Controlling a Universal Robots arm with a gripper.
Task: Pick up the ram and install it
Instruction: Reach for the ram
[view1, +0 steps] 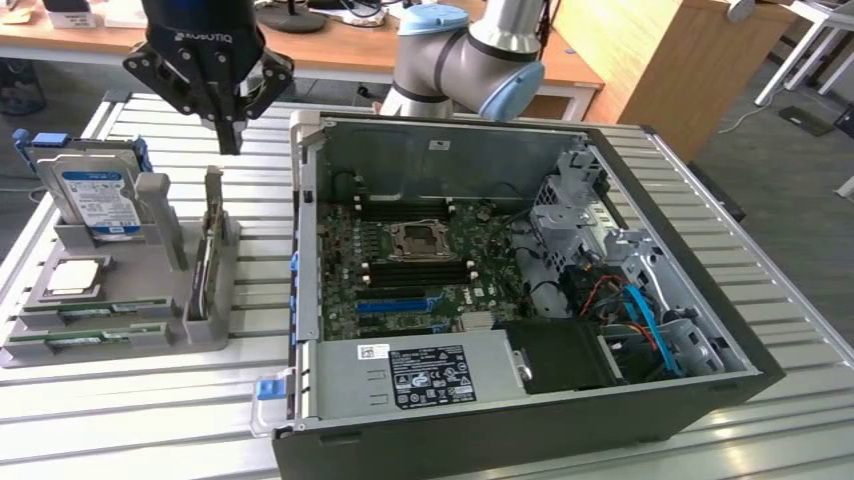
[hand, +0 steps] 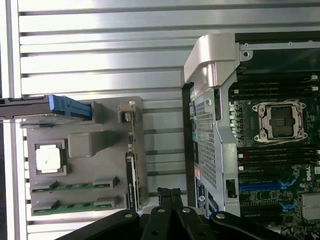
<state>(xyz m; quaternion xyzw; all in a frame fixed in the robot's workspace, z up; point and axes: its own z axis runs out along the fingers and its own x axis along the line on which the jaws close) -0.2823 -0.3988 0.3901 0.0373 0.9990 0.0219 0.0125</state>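
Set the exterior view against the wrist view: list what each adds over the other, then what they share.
Exterior view adds: the arm's blue-capped joints, the labelled power supply, the hard drive with its blue label, and a wooden desk.
Wrist view adds: the case's perforated side panel, seen from above.
Shared: the grey tray, two ram sticks lying in it, the processor, and the motherboard's socket.

The exterior camera stood high at the near side of the table (view1: 134, 420), fairly close, looking down toward the arm (view1: 461, 60) at the far edge, with the grey parts holder (view1: 207, 325) on the exterior view's left and the open computer case (view1: 534, 430) on its right. The wrist camera faced straight down past the gripper (hand: 167, 194) onto the table. Both took in the parts holder, the case's wall and the processor socket (view1: 416, 240).
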